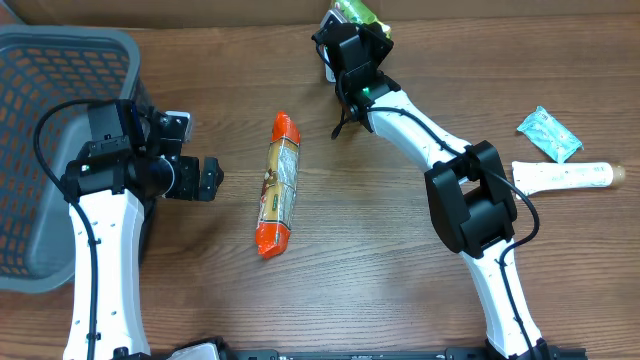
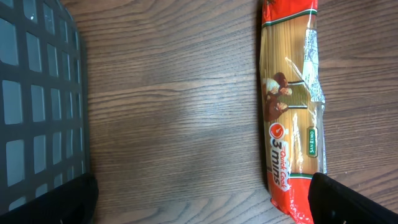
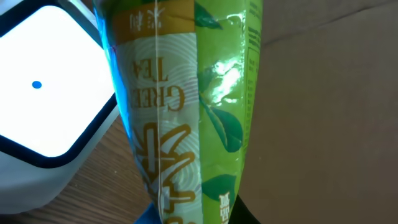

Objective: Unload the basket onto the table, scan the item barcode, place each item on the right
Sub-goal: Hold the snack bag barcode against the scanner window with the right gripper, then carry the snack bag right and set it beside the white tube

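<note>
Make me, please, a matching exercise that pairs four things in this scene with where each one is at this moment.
Things:
1. pasta packet
2. green tea packet
3. grey basket
4. white tube

Places:
A. far right of the overhead view, near the teal sachet
B. gripped in the right claw
C. far left of the overhead view
D. lying flat mid-table

Pairs: 1-D, 2-B, 3-C, 4-A
</note>
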Motion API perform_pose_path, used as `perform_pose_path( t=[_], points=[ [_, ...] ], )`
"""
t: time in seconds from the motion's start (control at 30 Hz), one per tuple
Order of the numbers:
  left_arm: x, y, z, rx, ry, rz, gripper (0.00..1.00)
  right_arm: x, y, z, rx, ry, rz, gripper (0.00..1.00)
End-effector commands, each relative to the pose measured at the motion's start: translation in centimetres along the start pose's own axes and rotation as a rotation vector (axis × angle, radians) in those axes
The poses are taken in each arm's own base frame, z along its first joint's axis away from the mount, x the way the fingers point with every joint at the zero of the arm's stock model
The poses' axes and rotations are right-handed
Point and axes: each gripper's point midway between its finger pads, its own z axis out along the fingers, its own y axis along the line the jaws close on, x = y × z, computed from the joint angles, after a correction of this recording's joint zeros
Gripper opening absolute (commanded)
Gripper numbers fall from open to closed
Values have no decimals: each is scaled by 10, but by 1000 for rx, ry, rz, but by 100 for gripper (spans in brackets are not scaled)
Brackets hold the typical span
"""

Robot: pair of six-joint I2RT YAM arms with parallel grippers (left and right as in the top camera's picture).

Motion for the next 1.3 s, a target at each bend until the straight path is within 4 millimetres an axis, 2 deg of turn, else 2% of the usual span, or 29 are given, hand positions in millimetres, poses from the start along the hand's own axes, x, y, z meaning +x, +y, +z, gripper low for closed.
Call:
perform_pose_path(
  t=[0.0, 0.23, 0.4, 0.5, 0.57, 0.67, 0.8, 0.87, 0.93, 1.03, 1.07, 1.17, 1.27],
  points=[
    [-6, -1, -2, 5, -14, 23, 100, -14, -30, -9, 64, -22, 71, 4],
    [-6, -1, -3, 5, -14, 23, 100, -15, -27, -6, 72, -31, 82, 4],
    [-6, -1, -2, 5, -14, 23, 100, -7, -18, -3, 58, -3, 100, 4],
    [-6, -1, -3, 5, -14, 23, 100, -8, -25, -13, 102, 23, 133, 4],
    [-6, -1, -3, 5, -14, 23, 99, -12, -32, -26, 117, 34, 157, 4],
    [-6, -1, -2, 5, -14, 23, 99, -20, -37, -51, 42, 26, 193, 4],
    [-6, -1, -3, 5, -14, 23, 100, -25, -50, -102, -173, 4, 336, 4],
    [-6, -1, -2, 5, -14, 23, 100, -25, -60, -133, -308, 4, 470, 4],
    [-6, -1, -3, 5, -14, 23, 100, -19, -71, -155, -412, 26, 604, 4],
    [-6, -1, -3, 5, -14, 23, 99, 6, -92, -179, -538, 117, 804, 4],
    [-6, -1, -2, 5, -14, 23, 99, 36, -106, -183, -571, 220, 907, 4],
    [-6, -1, -2, 5, -14, 23, 100, 97, -124, -170, -513, 429, 1050, 4],
    [-6, -1, -2, 5, -14, 23, 100, 164, -138, -147, -400, 637, 1206, 4]
  ],
)
